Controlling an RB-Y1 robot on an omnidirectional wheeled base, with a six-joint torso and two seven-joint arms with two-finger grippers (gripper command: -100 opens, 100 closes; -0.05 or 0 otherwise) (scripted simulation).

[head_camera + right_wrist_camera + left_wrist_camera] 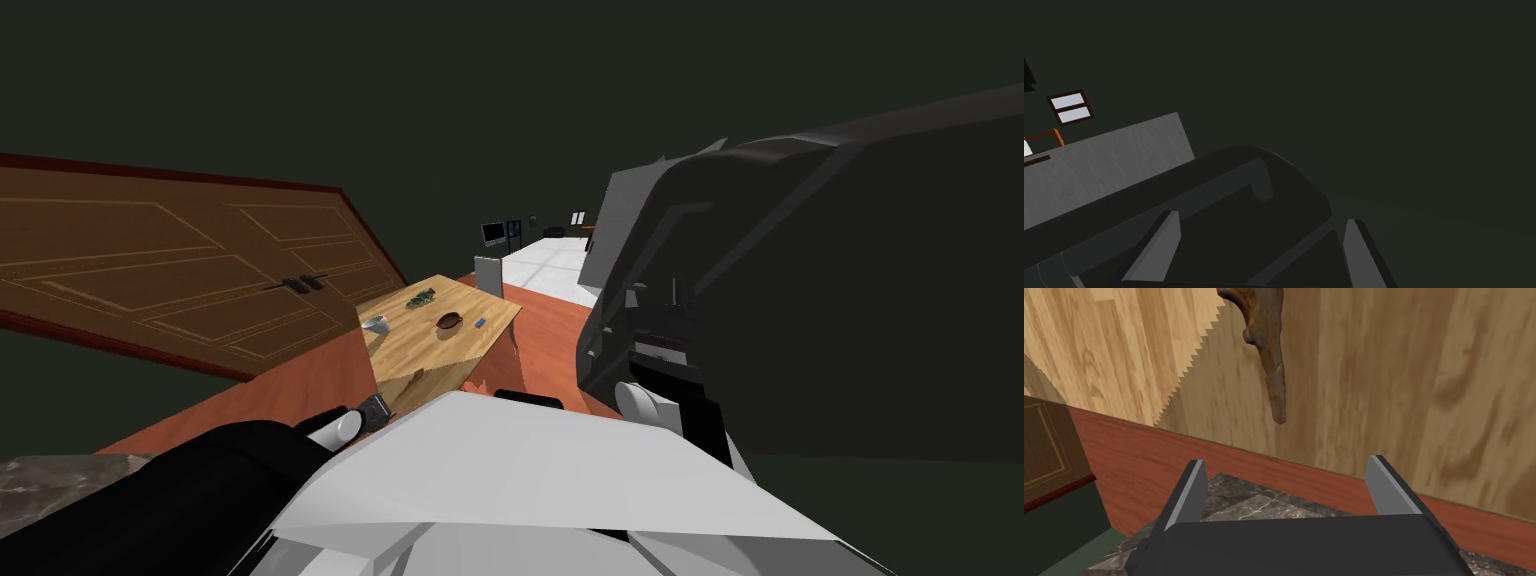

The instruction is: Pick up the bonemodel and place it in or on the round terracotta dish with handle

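Observation:
The bone model (1269,353) is a long brown, knobbly piece that tapers to a blunt tip. It shows against a light wooden surface (1399,388), ahead of my left gripper (1286,488) and apart from it. That gripper is open with nothing between its fingers, and it sits low by the wooden table's near side (372,408). On the tabletop (420,345) rests a small round dark brown dish (449,321). My right gripper (1259,250) is open and empty, pointing at dark furniture.
On the table also stand a pale cup (376,323), a green object (420,297) and a small blue item (479,322). A brown panelled door (190,270) lies left. A large dark piece of furniture (800,280) crowds the right. A marble surface (1249,503) lies under the left gripper.

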